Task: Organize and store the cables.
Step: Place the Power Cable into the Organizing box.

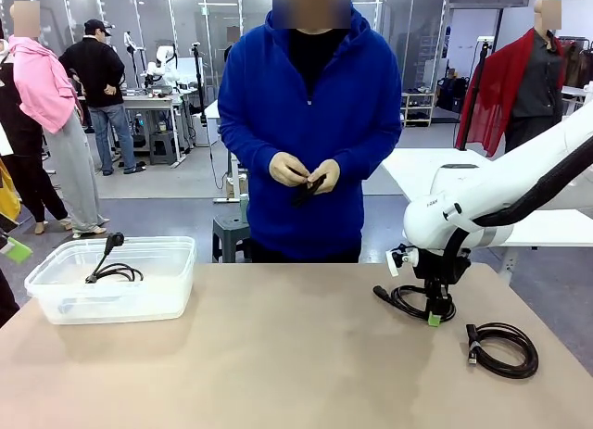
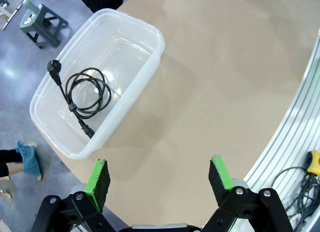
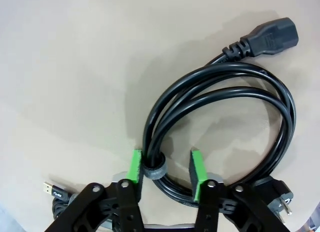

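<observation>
A coiled black power cable (image 3: 220,91) lies on the table at the right, also seen from the front (image 1: 406,302). My right gripper (image 3: 166,167) (image 1: 434,316) is down over it, its green pads straddling the strands at the grey tie (image 3: 152,170). The left pad touches the cord; a gap remains at the right pad. A second coiled cable (image 1: 505,348) lies just right of it. A third cable (image 2: 87,91) (image 1: 113,270) rests inside the clear bin (image 2: 150,66) (image 1: 56,304). My left gripper (image 2: 159,177) hovers open and empty above the table's edge near the bin.
The person stands at the far side, both hands on a small black item (image 1: 309,186) at waist height. A grey stool (image 2: 42,21) stands on the floor beyond the bin. A metal-tipped plug (image 3: 50,189) of the neighbouring cable lies close to my right fingers.
</observation>
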